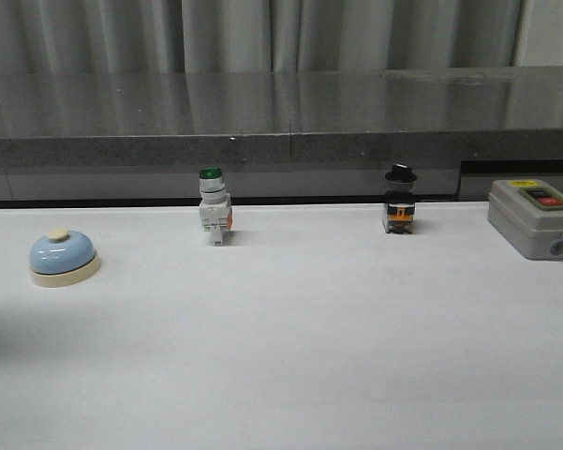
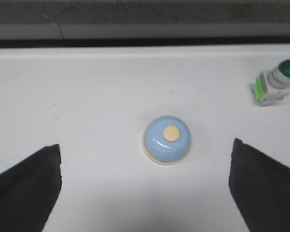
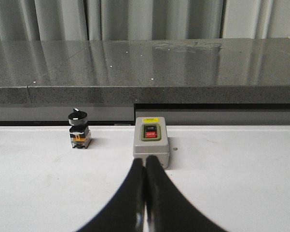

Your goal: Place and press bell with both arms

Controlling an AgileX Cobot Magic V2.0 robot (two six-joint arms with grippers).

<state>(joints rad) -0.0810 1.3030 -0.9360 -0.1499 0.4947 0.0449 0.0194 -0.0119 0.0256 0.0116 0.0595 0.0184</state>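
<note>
The bell [image 1: 64, 257], a light-blue dome on a cream base with a cream button, stands at the left of the white table. From above in the left wrist view the bell [image 2: 167, 139] lies between and a little beyond my two black fingers. My left gripper [image 2: 145, 147] is open wide, above the table, holding nothing. My right gripper [image 3: 145, 162] is shut with its black fingers pressed together and nothing between them; its tips point at the grey box. Neither arm shows in the front view.
A green-capped white push-button switch [image 1: 213, 208] stands at the back centre-left, also seen as the switch [image 2: 276, 80]. A black-knobbed selector switch [image 1: 400, 201] is at back right. The grey box with red and green buttons [image 1: 536, 217] sits at far right. A dark stone ledge [image 1: 281, 117] runs behind the table.
</note>
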